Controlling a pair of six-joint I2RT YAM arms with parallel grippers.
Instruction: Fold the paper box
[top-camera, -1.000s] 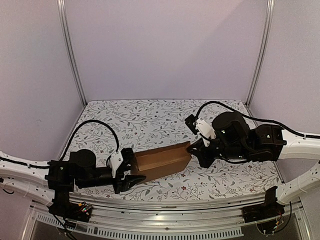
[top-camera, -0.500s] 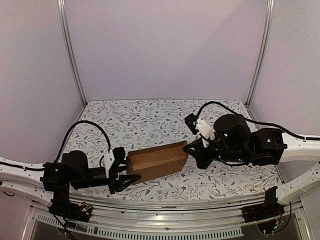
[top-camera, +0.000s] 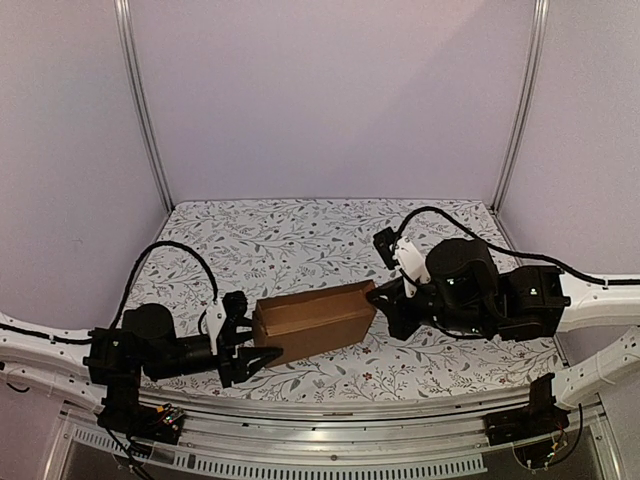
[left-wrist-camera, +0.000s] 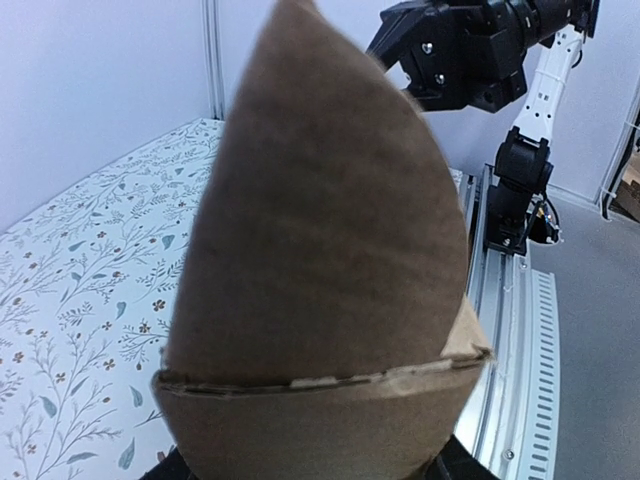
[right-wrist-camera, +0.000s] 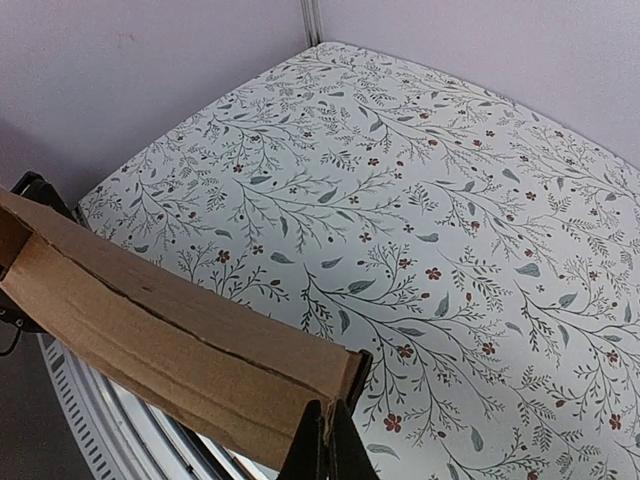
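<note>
Lilac walls behind, with two metal posts (top-camera: 140, 100) in the back corners. The table (top-camera: 300, 230) has a white cover printed with leaves and small red flowers.

One paper box (top-camera: 315, 318), plain brown, is near the table's front edge. It lies lengthwise between the two grippers with its right end a bit further back.

Two arms, both low and reaching inward toward the box:
- The left arm is stretched out almost flat along the front edge, wrist pointing at the box's left end.
- The left gripper (top-camera: 255, 335) has its jaws part-way apart, one finger behind that end and one in front, clamped across it.
- In the left wrist view the box (left-wrist-camera: 320, 250) fills the middle of the frame, showing a rounded flap and a torn-looking crease line. Dark fingers only just show at the bottom corners.
- The right arm comes in from the right of the box, elbow bent, with a bulky wrist just beyond the box's right end.
- The right gripper (top-camera: 382, 298) has its jaws together, pinched on the edge of the box's right end.
- The right wrist view shows the fingertips (right-wrist-camera: 325, 445) meeting on the cardboard wall, with the box (right-wrist-camera: 170, 330) running away to the left.

Two black cables (top-camera: 180, 255), one looping over each arm. One metal rail (top-camera: 320, 450) runs in front of the box, along the table's edge.
</note>
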